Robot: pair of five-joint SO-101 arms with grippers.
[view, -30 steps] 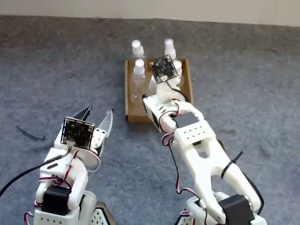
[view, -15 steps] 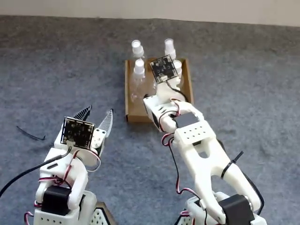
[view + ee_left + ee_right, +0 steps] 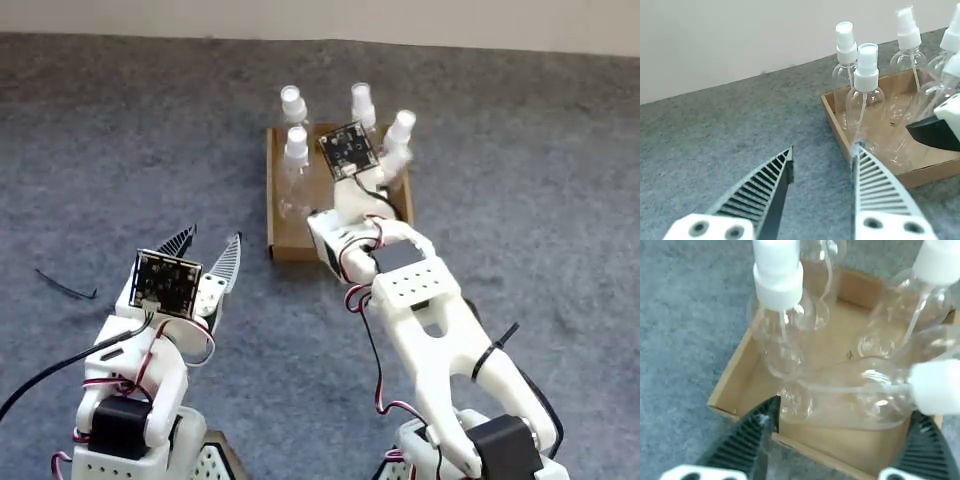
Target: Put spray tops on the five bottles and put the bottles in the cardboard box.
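The right gripper (image 3: 842,415) hangs with its jaws wide apart over the near edge of the cardboard box (image 3: 272,200). Below it, one spray bottle (image 3: 865,400) in the box leans toward the right edge. Four other spray bottles (image 3: 297,150) are also in the box. The left gripper (image 3: 823,150), only partly open, is above the grey carpet (image 3: 120,150) near the box's near left corner.

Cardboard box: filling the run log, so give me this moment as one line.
right gripper: open over cardboard box | tilted bottle: in box, below that gripper | left gripper: partly open above carpet, beside box
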